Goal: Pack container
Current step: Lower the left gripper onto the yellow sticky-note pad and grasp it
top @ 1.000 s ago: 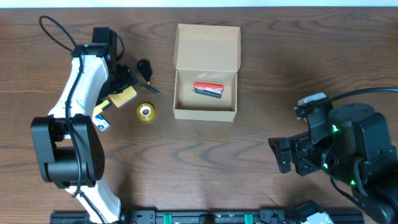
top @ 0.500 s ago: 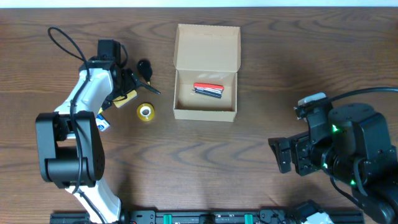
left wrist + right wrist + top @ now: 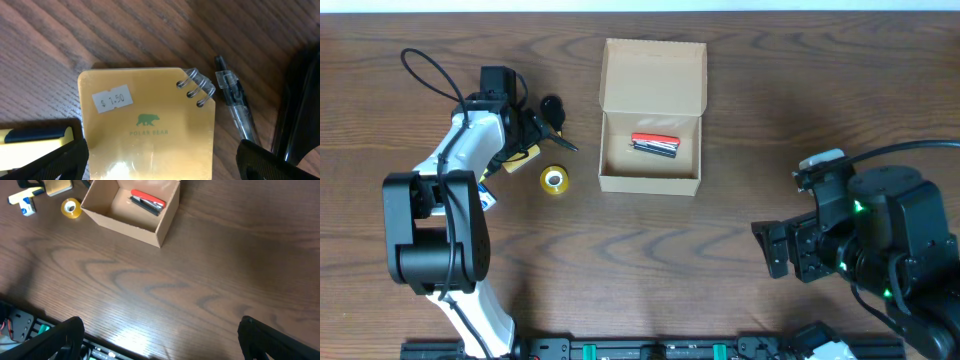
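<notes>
Jaws of left gripper (image 3: 163, 162) and right gripper (image 3: 160, 340) gaped empty; we judged the tan cardboard box (image 3: 649, 183) at twelve o'clock light, crushable: grip its walls.

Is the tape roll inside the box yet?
No, the tape roll lies on the table to the left of the box, apart from it.

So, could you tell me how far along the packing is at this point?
Done: a red stapler lies in the open box. In hand: nothing gripped; the left gripper hangs open over the yellow notepad. Left: notepad, pen and tape roll sit outside the box, lid open; right gripper open, empty.
</notes>
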Tool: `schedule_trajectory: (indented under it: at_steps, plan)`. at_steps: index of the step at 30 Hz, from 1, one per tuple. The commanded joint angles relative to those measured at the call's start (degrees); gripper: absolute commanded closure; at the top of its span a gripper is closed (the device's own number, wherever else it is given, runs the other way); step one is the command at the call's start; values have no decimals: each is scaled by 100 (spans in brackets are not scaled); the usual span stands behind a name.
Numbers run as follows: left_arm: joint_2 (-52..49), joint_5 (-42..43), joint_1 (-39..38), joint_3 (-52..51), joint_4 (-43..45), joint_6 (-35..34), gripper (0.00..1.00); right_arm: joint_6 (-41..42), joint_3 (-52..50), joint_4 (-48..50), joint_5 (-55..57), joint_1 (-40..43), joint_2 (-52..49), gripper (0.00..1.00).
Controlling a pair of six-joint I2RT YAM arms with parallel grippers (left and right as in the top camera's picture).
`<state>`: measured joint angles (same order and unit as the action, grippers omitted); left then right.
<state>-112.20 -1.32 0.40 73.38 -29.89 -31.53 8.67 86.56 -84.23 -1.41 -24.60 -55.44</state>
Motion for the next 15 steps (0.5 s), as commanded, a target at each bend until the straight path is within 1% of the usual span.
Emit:
schedule_trajectory:
  at_steps: [1, 5, 15]
  plan:
    - [-79, -79, 0, -48, -31, -66, 5, -61, 74, -7, 74, 42, 4, 1]
    - [-94, -205, 0, -50, -33, -63, 5, -61, 74, -7, 74, 42, 4, 1]
    - [-94, -208, 0, -221, -33, -66, 5, -61, 74, -7, 74, 42, 4, 1]
